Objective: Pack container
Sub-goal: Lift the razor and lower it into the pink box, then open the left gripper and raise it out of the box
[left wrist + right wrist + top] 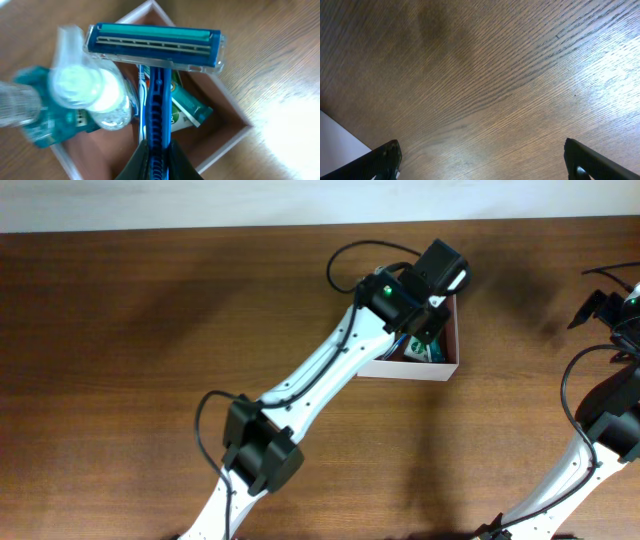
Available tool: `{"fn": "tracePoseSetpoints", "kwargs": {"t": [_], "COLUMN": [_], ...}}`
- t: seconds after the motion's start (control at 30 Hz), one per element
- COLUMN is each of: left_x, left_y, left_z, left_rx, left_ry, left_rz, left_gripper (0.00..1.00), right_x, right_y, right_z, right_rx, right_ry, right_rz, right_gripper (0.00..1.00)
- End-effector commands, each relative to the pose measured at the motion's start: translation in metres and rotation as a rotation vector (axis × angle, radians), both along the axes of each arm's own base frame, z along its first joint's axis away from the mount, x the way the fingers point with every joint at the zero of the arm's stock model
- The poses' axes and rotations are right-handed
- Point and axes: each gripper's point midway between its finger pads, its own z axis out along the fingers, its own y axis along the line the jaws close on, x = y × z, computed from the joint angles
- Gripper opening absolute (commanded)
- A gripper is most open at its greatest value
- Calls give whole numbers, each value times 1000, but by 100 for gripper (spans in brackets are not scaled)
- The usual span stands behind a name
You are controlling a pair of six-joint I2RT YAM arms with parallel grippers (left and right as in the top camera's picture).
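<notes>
The container (452, 340), a square box with thin white walls and a pinkish-brown inside, sits at the table's far middle-right. My left gripper (158, 160) hangs over it, shut on the handle of a blue razor (157, 47) whose head points away from the camera. Inside the container (227, 107) lie a small clear bottle with a white cap (107, 102), a teal packet (47, 127), a toothbrush (142, 100) and a green packet (186, 107). My right gripper (482, 160) is open over bare wood at the far right edge (612, 308), holding nothing.
The left arm (320, 385) stretches diagonally from the front edge to the container and covers most of it from above. The right arm (600, 430) stands along the right side. A white strip of wall runs behind the table's far edge (200, 228).
</notes>
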Motion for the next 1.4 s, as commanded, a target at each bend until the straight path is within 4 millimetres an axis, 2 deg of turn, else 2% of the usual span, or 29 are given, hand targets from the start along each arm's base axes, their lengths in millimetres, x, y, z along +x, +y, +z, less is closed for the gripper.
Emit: {"fn": "tracePoseSetpoints", "kwargs": {"t": [0.0,0.03,0.13,0.2,0.3,0.37,0.4,0.5,0.6,0.73,0.83,0.97,1.13,1.27,1.37], "left_x": [3,3,3,3,4,3,3,-1,-6,-5,0,3,2,5,-5], "left_y": [-4,-4,-4,-4,-4,-3,-2,3,11,31,53,94,147,177,196], "left_z": [-24,-30,-39,-41,-41,-41,-42,-38,-26,17,51,96,140,154,142], "left_rx": [32,38,50,53,52,55,60,72,81,57,31,-3,-30,-35,25], "left_ry": [19,25,36,39,39,41,46,58,67,40,10,-26,-59,-67,-4], "left_rz": [-30,-30,-30,-30,-29,-28,-28,-27,-24,4,39,101,184,238,260], "left_gripper": [5,5,22,30,50,85,99,99,99,99,99,99,99,99,99], "right_x": [-2,-2,-2,-2,-2,-2,-2,-2,-2,-2,-2,-2,-2,-2,-2], "right_y": [-3,-2,-3,-3,-2,-3,-3,-3,-3,-2,-3,-2,-2,-2,-3], "right_z": [13,13,13,13,13,13,13,13,13,13,13,13,13,13,13], "right_rx": [-25,-25,-25,-25,-25,-25,-25,-25,-25,-25,-25,-25,-25,-25,-25], "right_ry": [-18,-19,-18,-18,-19,-18,-18,-18,-18,-19,-18,-19,-19,-19,-18], "right_rz": [-8,-8,-8,-8,-8,-8,-8,-8,-8,-8,-8,-8,-8,-8,-8], "right_gripper": [99,99,99,99,99,99,99,99,99,99,99,99,99,99,99]}}
